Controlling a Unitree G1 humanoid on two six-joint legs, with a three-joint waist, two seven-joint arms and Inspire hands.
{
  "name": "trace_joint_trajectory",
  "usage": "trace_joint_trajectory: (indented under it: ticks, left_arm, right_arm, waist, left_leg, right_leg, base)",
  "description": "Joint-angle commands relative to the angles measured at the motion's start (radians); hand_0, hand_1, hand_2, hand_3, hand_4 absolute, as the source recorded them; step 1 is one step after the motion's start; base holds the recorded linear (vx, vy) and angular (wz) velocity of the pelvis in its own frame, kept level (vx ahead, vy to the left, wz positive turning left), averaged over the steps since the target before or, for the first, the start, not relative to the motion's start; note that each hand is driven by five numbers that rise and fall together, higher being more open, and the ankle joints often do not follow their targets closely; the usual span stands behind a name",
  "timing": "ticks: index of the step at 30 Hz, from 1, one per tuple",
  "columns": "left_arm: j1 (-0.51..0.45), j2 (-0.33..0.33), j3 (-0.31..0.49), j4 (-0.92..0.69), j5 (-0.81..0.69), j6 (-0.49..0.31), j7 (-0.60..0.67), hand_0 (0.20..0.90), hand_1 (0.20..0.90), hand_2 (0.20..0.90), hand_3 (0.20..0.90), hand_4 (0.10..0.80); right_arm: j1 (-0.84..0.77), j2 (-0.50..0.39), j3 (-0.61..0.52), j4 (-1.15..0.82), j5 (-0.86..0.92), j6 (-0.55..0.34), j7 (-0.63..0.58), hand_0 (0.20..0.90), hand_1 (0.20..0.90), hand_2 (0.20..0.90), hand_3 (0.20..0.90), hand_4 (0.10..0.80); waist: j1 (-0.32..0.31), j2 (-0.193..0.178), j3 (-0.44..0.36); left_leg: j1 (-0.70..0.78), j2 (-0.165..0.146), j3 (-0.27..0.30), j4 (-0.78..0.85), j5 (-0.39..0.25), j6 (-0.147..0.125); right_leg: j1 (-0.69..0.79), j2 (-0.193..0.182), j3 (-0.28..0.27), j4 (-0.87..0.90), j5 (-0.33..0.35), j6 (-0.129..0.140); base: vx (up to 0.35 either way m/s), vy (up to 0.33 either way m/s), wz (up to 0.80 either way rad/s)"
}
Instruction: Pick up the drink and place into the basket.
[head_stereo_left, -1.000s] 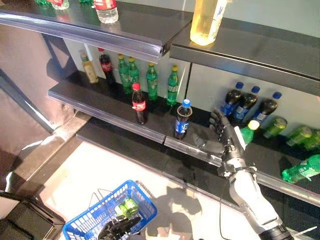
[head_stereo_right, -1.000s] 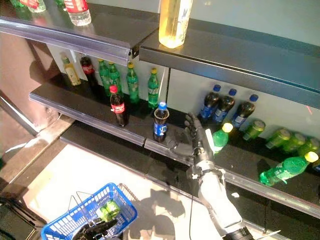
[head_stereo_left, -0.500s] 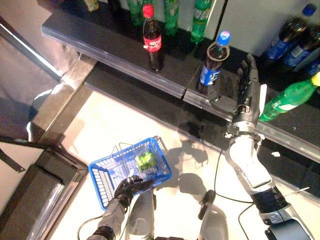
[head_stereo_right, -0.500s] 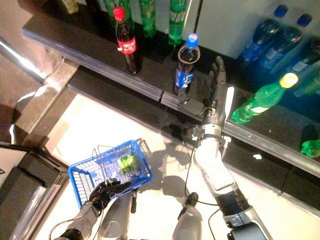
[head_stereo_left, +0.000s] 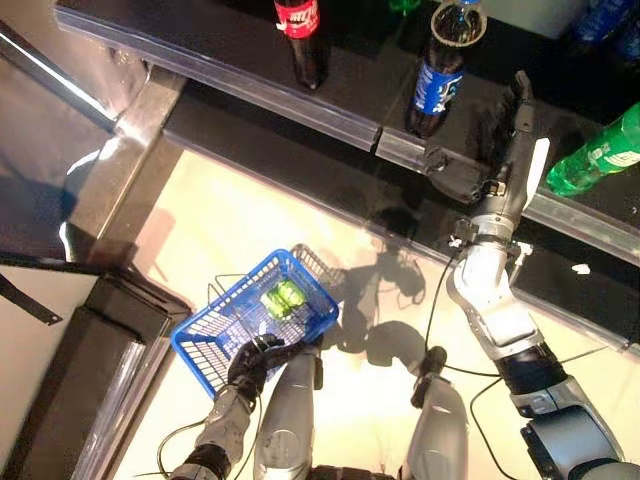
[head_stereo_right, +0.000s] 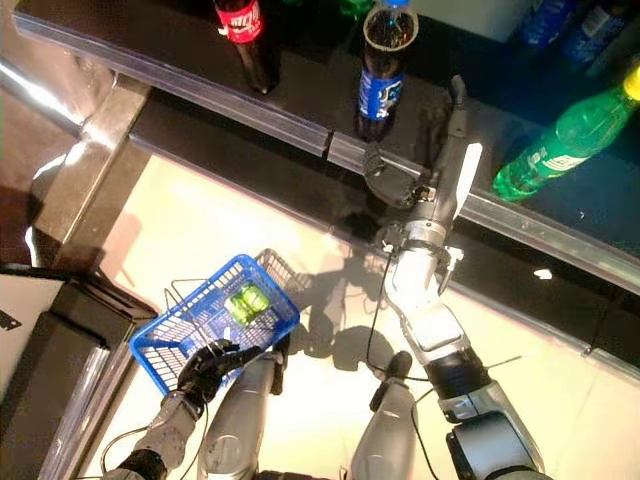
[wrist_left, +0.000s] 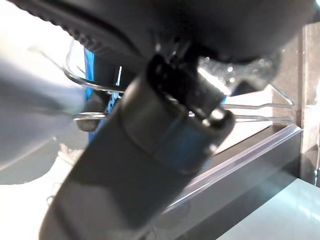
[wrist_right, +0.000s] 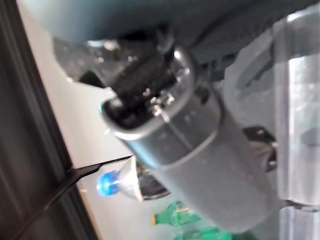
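A dark drink bottle with a blue label and blue cap (head_stereo_left: 437, 80) stands near the front edge of the low black shelf (head_stereo_left: 230, 85). My right hand (head_stereo_left: 498, 175) is open just to its right, fingers straight over the shelf, thumb (head_stereo_left: 448, 178) close to the bottle's base. The right wrist view shows the bottle (wrist_right: 122, 184) past the thumb. My left hand (head_stereo_left: 255, 358) is shut on the wire handles (wrist_left: 95, 89) of the blue basket (head_stereo_left: 225, 335), which hangs low at the left. Green cans (head_stereo_left: 283, 296) lie inside it.
A red-labelled cola bottle (head_stereo_left: 303, 40) stands on the same shelf, left of the blue-labelled one. A green bottle (head_stereo_left: 605, 155) stands on the shelf to the right of my hand. A dark cabinet (head_stereo_left: 80, 390) stands at the lower left.
The camera has tipped downward, so the whole picture has shifted. My right hand stays open beside the blue-labelled bottle, its thumb now closer to the base. The left hand still holds the basket.
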Motion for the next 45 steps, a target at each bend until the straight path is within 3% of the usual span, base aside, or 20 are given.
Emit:
trace_joint_trajectory:
  ticks: [1, 11, 24, 30, 31, 32, 33, 45]
  left_arm:
    - [0.135, -0.009, -0.092, -0.043, 0.024, 0.009, -0.022, 0.3, 0.3, 0.3, 0.2, 0.1]
    - [0.118, 0.016, -0.108, -0.049, 0.004, 0.03, -0.027, 0.3, 0.3, 0.3, 0.2, 0.1]
    - [0.111, 0.045, -0.089, -0.069, -0.011, 0.054, -0.04, 0.3, 0.3, 0.3, 0.2, 0.1]
    - [0.112, 0.051, -0.095, -0.069, -0.016, 0.057, -0.032, 0.3, 0.3, 0.3, 0.2, 0.1]
    - [0.111, 0.054, -0.095, -0.067, -0.019, 0.058, -0.031, 0.3, 0.3, 0.3, 0.2, 0.1]
    - [0.111, 0.057, -0.095, -0.066, -0.022, 0.059, -0.031, 0.3, 0.3, 0.3, 0.2, 0.1]
    - [0.112, 0.061, -0.094, -0.065, -0.024, 0.061, -0.032, 0.3, 0.3, 0.3, 0.2, 0.1]
    - [0.12, 0.093, -0.094, -0.088, -0.033, 0.078, -0.045, 0.3, 0.3, 0.3, 0.2, 0.1]
  right_arm:
    - [-0.18, -0.007, -0.055, -0.056, -0.064, -0.07, -0.031, 0.9, 0.9, 0.9, 0.9, 0.8]
    - [-0.4, -0.019, -0.051, 0.107, 0.047, -0.069, -0.002, 0.9, 0.9, 0.9, 0.9, 0.8]
    - [-0.494, -0.024, -0.062, 0.115, 0.092, -0.022, -0.021, 0.9, 0.9, 0.9, 0.9, 0.8]
    - [-0.52, -0.036, -0.088, 0.199, 0.146, -0.064, -0.086, 0.9, 0.9, 0.9, 0.9, 0.8]
    - [-0.526, -0.039, -0.092, 0.216, 0.152, -0.07, -0.096, 0.839, 0.839, 0.839, 0.829, 0.729]
    - [-0.535, -0.043, -0.095, 0.234, 0.155, -0.075, -0.105, 0.547, 0.547, 0.547, 0.488, 0.388]
    - [-0.546, -0.051, -0.1, 0.261, 0.167, -0.082, -0.111, 0.3, 0.3, 0.3, 0.2, 0.1]
    - [-0.636, -0.109, -0.066, 0.38, 0.217, -0.104, -0.081, 0.3, 0.3, 0.3, 0.2, 0.1]
  waist:
    - [0.031, 0.0, -0.01]
    - [0.081, 0.013, -0.01]
    - [0.112, -0.005, -0.01]
    - [0.122, -0.01, -0.01]
    - [0.124, -0.011, -0.01]
    - [0.127, -0.011, -0.01]
    - [0.13, -0.013, -0.01]
    - [0.151, -0.018, -0.01]
  left_leg:
    - [0.014, 0.01, -0.044, -0.003, 0.001, 0.011]
    - [-0.066, -0.001, -0.056, 0.011, 0.008, 0.024]
    - [-0.122, -0.011, -0.071, 0.044, -0.003, 0.04]
    - [-0.14, -0.012, -0.075, 0.055, -0.01, 0.046]
    - [-0.144, -0.013, -0.076, 0.057, -0.011, 0.047]
    - [-0.148, -0.014, -0.078, 0.059, -0.012, 0.047]
    - [-0.151, -0.016, -0.082, 0.063, -0.015, 0.048]
    - [-0.184, -0.028, -0.1, 0.092, -0.03, 0.059]
  right_leg:
    - [-0.039, 0.007, 0.019, 0.055, 0.027, -0.059]
    - [-0.092, 0.013, 0.003, 0.053, 0.036, -0.061]
    - [-0.119, 0.022, -0.006, 0.061, 0.038, -0.064]
    - [-0.125, 0.023, -0.012, 0.064, 0.038, -0.065]
    - [-0.126, 0.024, -0.014, 0.063, 0.039, -0.065]
    - [-0.128, 0.024, -0.015, 0.065, 0.039, -0.065]
    - [-0.127, 0.025, -0.017, 0.064, 0.04, -0.064]
    - [-0.146, 0.024, -0.026, 0.076, 0.039, -0.064]
  base:
    - [-0.016, -0.002, -0.05]
    - [-0.002, 0.007, -0.04]
    - [0.022, 0.0, 0.03]
    - [0.015, -0.013, 0.05]
    - [0.0, 0.0, 0.0]
    - [0.013, -0.03, 0.0]
    - [0.0, 0.0, 0.0]
    - [0.001, -0.001, 0.0]
